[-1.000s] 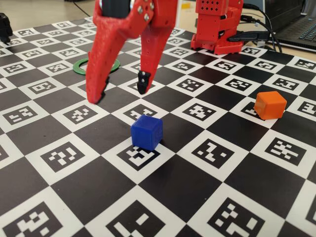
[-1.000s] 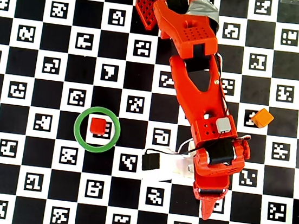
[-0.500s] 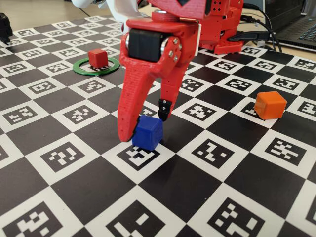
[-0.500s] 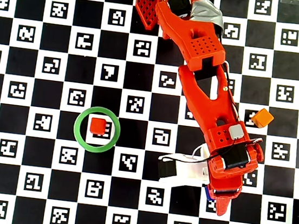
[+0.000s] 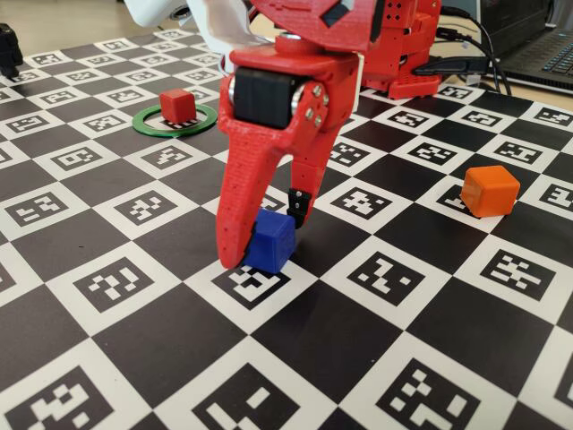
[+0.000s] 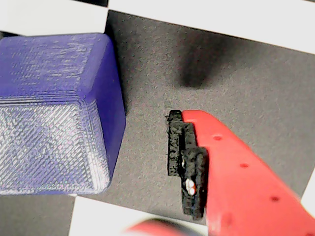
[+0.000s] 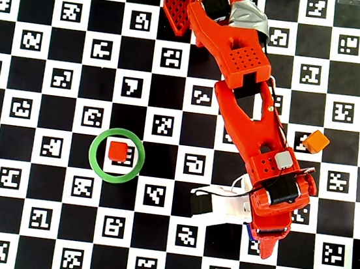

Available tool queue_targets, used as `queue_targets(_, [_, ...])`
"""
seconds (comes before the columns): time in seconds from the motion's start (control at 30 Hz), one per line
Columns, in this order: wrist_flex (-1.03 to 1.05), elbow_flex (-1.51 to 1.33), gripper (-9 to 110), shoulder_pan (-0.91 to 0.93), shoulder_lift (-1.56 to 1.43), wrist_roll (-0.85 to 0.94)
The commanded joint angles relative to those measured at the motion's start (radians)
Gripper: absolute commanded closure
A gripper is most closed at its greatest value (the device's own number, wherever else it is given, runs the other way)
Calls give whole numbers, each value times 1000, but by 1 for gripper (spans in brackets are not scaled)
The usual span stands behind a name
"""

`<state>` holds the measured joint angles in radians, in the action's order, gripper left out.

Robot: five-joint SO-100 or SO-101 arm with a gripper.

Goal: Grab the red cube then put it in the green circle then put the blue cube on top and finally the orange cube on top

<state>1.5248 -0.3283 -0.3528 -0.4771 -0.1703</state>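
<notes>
The blue cube (image 5: 269, 242) sits on the checkered mat, and my red gripper (image 5: 266, 235) is lowered around it, open. One long finger (image 5: 235, 242) stands at the cube's left side. In the wrist view, a clear gap of mat separates the black-padded finger (image 6: 184, 162) from the blue cube (image 6: 54, 113). From overhead, the gripper (image 7: 265, 240) covers all but a sliver of the blue cube (image 7: 249, 231). The red cube (image 5: 177, 105) (image 7: 119, 151) rests inside the green circle (image 5: 139, 119) (image 7: 93, 153). The orange cube (image 5: 489, 191) (image 7: 315, 142) lies apart on the right.
The arm's red base (image 5: 394, 45) stands at the back of the mat, with cables and a laptop (image 5: 537, 45) behind it on the right. A white camera mount (image 7: 214, 204) juts from the wrist. A small black object (image 5: 9, 49) sits at the far left.
The gripper swung away from the ring side and dropped down over the blue cube. Its fingers now straddle the cube slightly closer than half a second ago. No cube has moved.
</notes>
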Motion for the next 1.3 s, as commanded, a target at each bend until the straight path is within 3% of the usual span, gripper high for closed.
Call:
queue_targets(0.0, [-20, 84, 61, 5, -31, 6])
queue_targets(0.97, [-38, 123, 95, -17, -5, 31])
queue_targets(1.27, [-14, 130, 97, -18, -18, 52])
